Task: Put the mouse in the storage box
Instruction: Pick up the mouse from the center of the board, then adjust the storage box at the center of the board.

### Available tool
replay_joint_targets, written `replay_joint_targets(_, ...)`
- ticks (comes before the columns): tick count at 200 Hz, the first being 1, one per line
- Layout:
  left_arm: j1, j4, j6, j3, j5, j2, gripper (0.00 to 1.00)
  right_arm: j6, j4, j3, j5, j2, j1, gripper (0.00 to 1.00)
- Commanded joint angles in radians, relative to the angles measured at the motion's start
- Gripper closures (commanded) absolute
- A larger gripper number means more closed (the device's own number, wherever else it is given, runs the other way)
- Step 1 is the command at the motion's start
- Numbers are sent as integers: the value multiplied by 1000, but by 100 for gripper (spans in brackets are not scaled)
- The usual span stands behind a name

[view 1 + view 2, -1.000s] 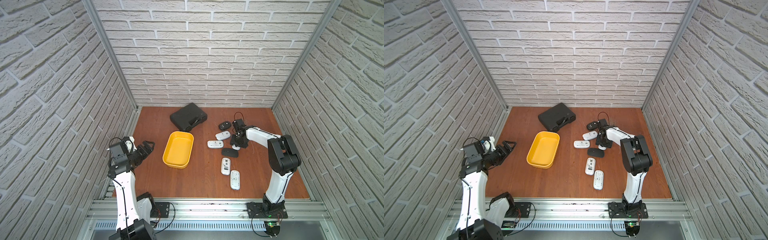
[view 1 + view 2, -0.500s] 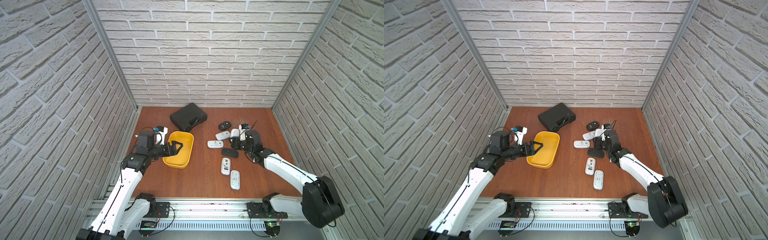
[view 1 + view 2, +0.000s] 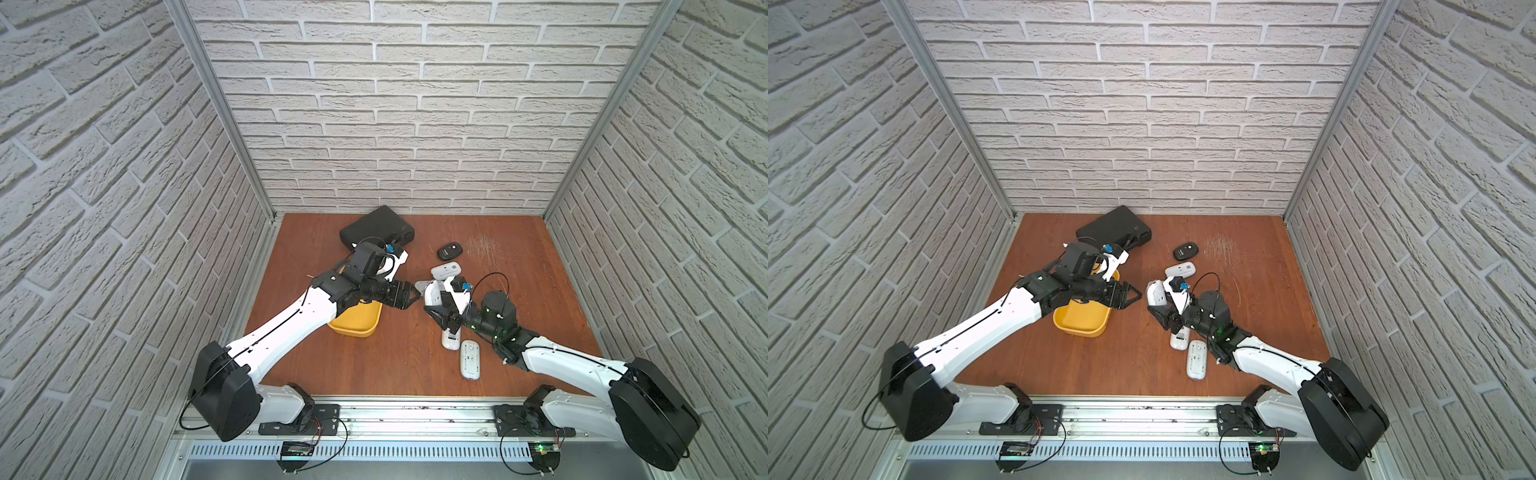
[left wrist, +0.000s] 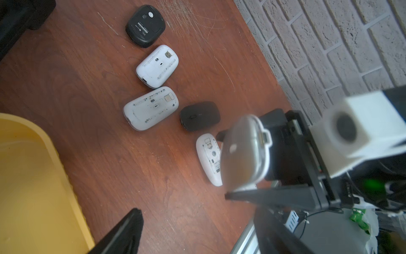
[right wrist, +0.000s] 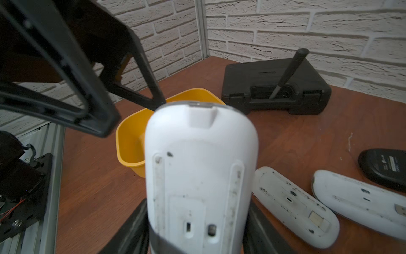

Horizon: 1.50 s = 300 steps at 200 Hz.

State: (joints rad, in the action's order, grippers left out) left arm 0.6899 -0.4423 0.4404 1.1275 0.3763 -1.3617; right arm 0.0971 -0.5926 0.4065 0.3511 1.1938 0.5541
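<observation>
Brown table | right gripper clamps mouse aloft | left gripper agape, empty, at its 9 o'clock | risk: fumbled handover drops it beside storage box

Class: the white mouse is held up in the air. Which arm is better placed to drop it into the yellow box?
Likely the left: the left gripper, open, hangs by the storage box, facing the white mouse. The right gripper, shut on it, is farther from the box.
</observation>
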Motion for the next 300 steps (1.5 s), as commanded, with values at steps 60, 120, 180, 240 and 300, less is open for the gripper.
replay_joint_targets(60, 83, 116, 6, 86, -57, -144, 27, -27, -55, 45, 60, 24, 12, 52)
replay_joint_targets(120, 102, 117, 26, 114, -50, -191, 58, -31, -53, 49, 59, 41, 12, 52)
replay_joint_targets(180, 86, 100, 51, 110, -37, -176, 95, -19, -55, 54, 54, 48, 12, 40)
replay_joint_targets(240, -68, -172, 3, 89, -532, -67, 100, 32, -10, 48, -158, 9, 1, 12)
replay_joint_targets(300, -137, -25, -150, 31, -950, -199, 100, 76, -38, 30, -181, 8, -26, 12)
